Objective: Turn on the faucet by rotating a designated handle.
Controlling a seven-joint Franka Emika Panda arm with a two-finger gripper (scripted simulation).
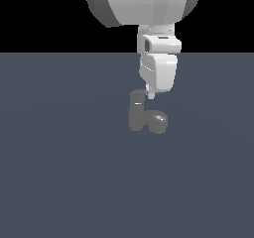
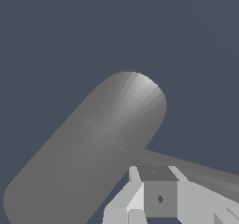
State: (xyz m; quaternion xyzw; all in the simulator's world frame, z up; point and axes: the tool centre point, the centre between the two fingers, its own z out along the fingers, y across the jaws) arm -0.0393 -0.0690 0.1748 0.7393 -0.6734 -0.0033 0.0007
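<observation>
I see the faucet [image 1: 143, 115] just below the middle of the exterior frame, a dull grey upright cylinder standing on the flat slate-blue surface [image 1: 59, 172], its stubby spout [image 1: 158, 121] curving toward the exterior view's right and ending in a rounded knob. My hand [image 1: 149, 94] hangs directly over the top of the body, its white housing filling the upper centre of the frame, fingertips close to or touching the faucet's crown; I cannot tell which. In the wrist view the body and spout fill the centre as one broad rounded grey mass [image 2: 93, 143], and the handle [image 2: 196, 169] shows as a thin flat lever tapering off toward the lower right edge, passing right beside one finger [image 2: 158, 197]. I cannot tell how far the fingers are spread, and I see nothing clamped between them. I judge the fixture rigid and anchored, smooth metal likely to be slippery; the lever should pivot stiffly about the top, so I would push or pinch well out along it for leverage. No containers are in view.
</observation>
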